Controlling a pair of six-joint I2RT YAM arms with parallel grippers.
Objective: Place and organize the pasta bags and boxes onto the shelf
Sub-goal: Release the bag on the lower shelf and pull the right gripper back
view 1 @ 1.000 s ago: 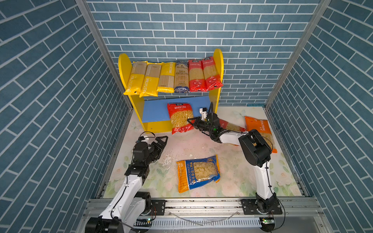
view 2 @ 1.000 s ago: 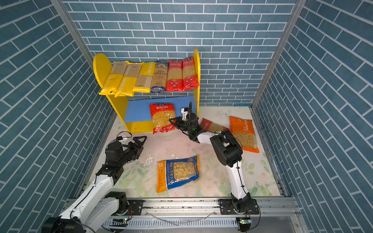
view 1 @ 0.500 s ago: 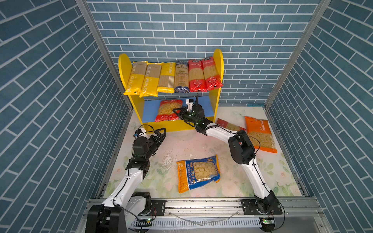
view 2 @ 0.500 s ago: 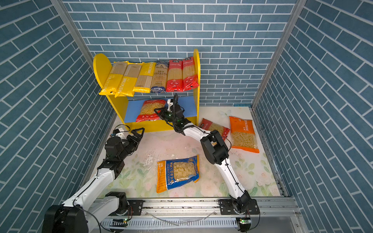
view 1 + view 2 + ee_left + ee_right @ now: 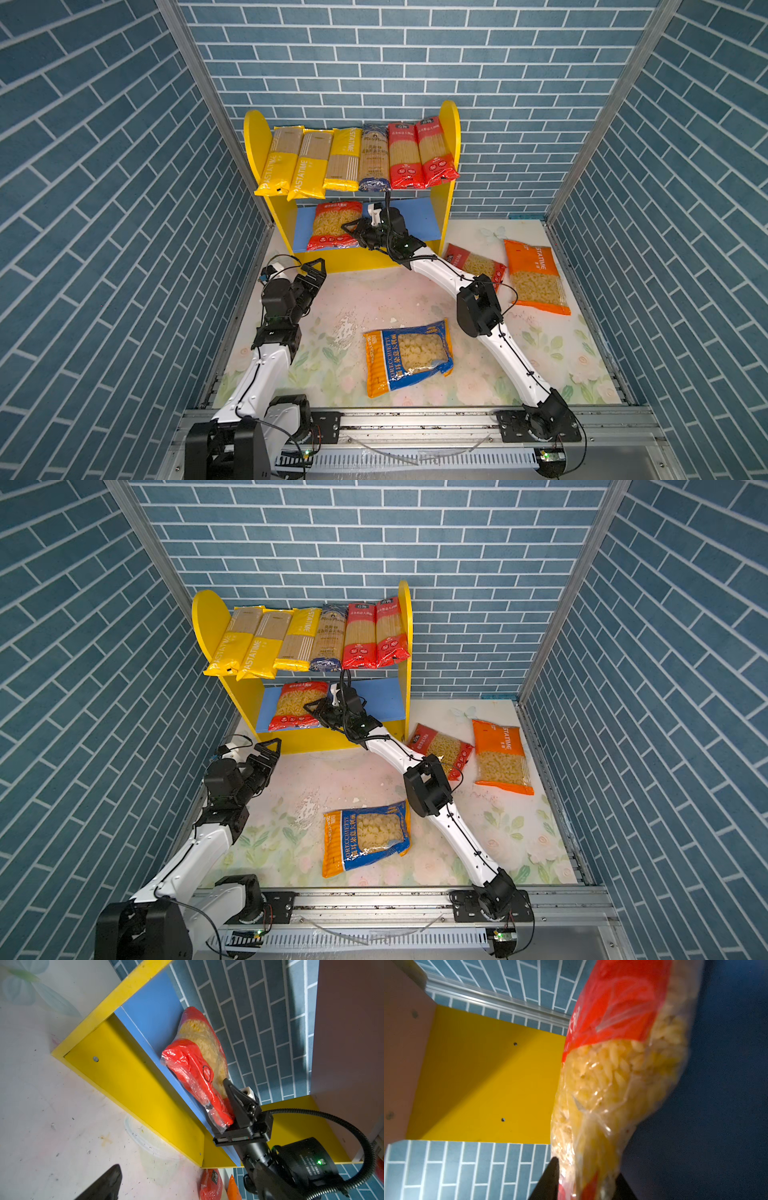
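The main risk is the red bag [image 5: 332, 224] coming back out of the shelf [image 5: 452, 141]. It lies on the shelf's lower board [image 5: 415, 220], toward the left panel, but its near end overhangs the board's front edge, as the left wrist view shows [image 5: 197, 1059]. If the right gripper [image 5: 351, 232] pulls out of the shelf with the film snagged on a jaw, the bag would probably slide off onto the tabletop [image 5: 374, 299]. A second risk sits overhead: the spaghetti packs [image 5: 357, 158] jut past the shelf's upper board, directly above the wrist, so lifting before clearing the shelf could knock them down.

The bag's right side edge lies between the right jaws, with the loose pasta bulging away from them deeper into the shelf [image 5: 612, 1064]. Whether they pinch the film or have let go I cannot tell.

The left gripper [image 5: 313, 266] hovers in front of the shelf's left corner, jaws wide apart and empty, well short of the bag.

Three bags lie on the tabletop in front of and to the right of the shelf: a second red bag [image 5: 473, 264], an orange bag [image 5: 536, 274] and a blue-orange bag [image 5: 407, 353].
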